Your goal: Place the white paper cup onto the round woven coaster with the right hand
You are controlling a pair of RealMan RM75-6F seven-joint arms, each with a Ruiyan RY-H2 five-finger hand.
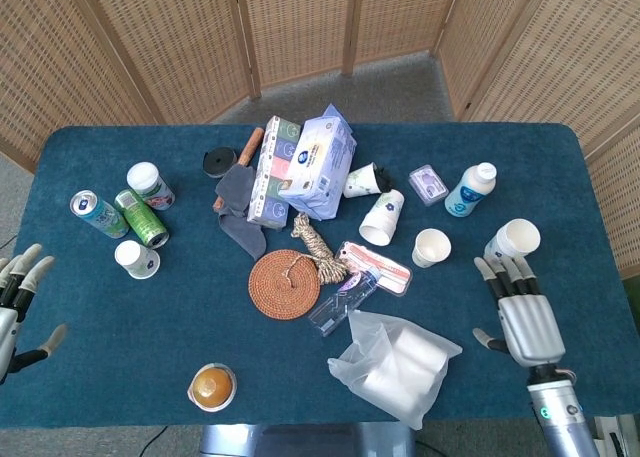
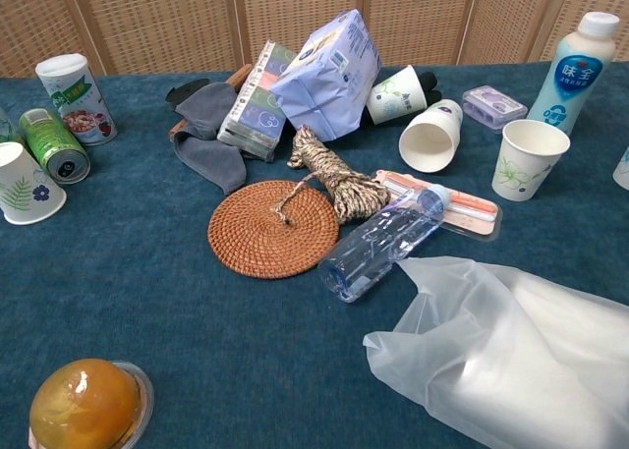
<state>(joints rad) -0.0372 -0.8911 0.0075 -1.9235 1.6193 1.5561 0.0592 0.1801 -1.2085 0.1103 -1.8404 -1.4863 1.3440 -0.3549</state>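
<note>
— Woven rattan screens behind; blue-carpeted counter [image 1: 120,377] in front, crowded with things.

— Round woven coaster [image 1: 285,284] near the middle, nothing standing on it but a strand of the rope bundle [image 1: 318,247] trailing across its top edge.

— White paper cup [image 1: 431,247] upright, open mouth up, right of the coaster and well apart from it; just beside the pink flat packet [image 1: 375,266]; a second cup [image 1: 382,217] lying on its side behind it.

— Right robot hand [image 1: 523,315] over the counter's right part, palm down, fingers spread and holding nothing; near the paper cup yet not touching it; close below another upright cup [image 1: 514,240] by the edge.

— Left robot hand [image 1: 14,307] at the far left edge, over the counter, fingers apart, empty.

— Elsewhere: clear plastic bottle [image 2: 378,243] lying just right of the coaster; crumpled plastic bag [image 2: 511,351] in front; green can [image 1: 141,218] at left.
</note>
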